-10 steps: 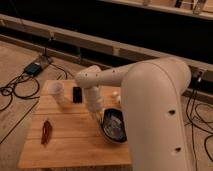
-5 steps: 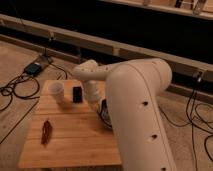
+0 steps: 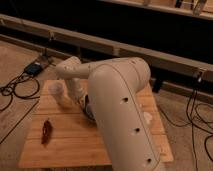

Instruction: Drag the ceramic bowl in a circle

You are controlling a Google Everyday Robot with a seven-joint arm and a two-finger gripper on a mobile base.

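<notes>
The ceramic bowl [image 3: 88,109] is a glossy black bowl held just above the wooden table [image 3: 65,145]. Only a sliver of its left rim shows, just left of my big white arm [image 3: 120,110]. The rest of it is hidden behind the arm. My gripper [image 3: 81,101] hangs from the forearm that comes down from the elbow at the table's back. It sits right at the bowl's left rim and is largely hidden by the arm.
A small white cup [image 3: 56,89] stands at the table's back left, close to the forearm. A reddish-brown object [image 3: 46,131] lies front left. A small white thing [image 3: 148,117] lies right of the arm. Cables [image 3: 15,90] and a blue box [image 3: 35,67] lie on the floor to the left.
My arm has swung left and farther from the camera, and covers more of the table. The bowl has shifted left with the gripper. The small dark object by the cup is now hidden.
</notes>
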